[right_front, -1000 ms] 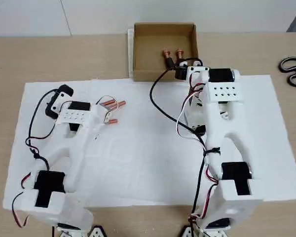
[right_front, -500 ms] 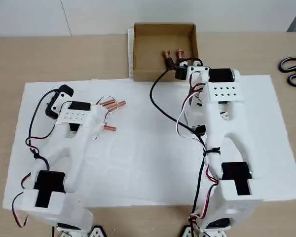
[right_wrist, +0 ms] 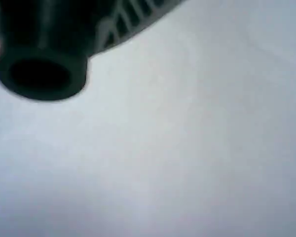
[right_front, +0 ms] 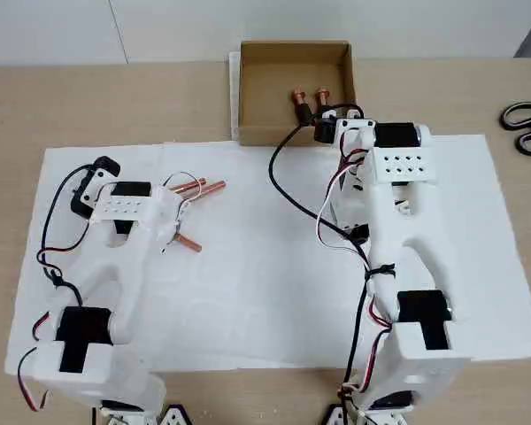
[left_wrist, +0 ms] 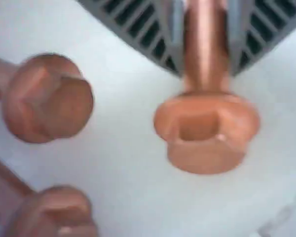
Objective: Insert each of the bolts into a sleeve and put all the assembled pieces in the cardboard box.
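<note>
My left gripper [right_front: 179, 232] is shut on a copper bolt [right_front: 188, 242], held a little above the white sheet [right_front: 265, 292]. In the left wrist view the ribbed fingers [left_wrist: 138, 24] clamp the bolt's shaft, and its hex head [left_wrist: 205, 131] points out. Two loose copper bolts [right_front: 200, 188] lie just beyond it; their heads [left_wrist: 48, 98] show close by. My right gripper [right_wrist: 64, 34] is shut on a black sleeve [right_wrist: 39, 74], whose open end faces the sheet. The cardboard box [right_front: 248, 88] stands at the back and holds two assembled pieces [right_front: 308, 99].
The right arm [right_front: 398, 177] stretches forward to just short of the box. Its black cable [right_front: 288, 190] loops over the sheet's middle. Scissors [right_front: 527, 124] lie on the bare table at the far right.
My left gripper has drawn back toward its base with the bolt, away from the two loose bolts, and the bolt has swung round. The right arm has kept still.
</note>
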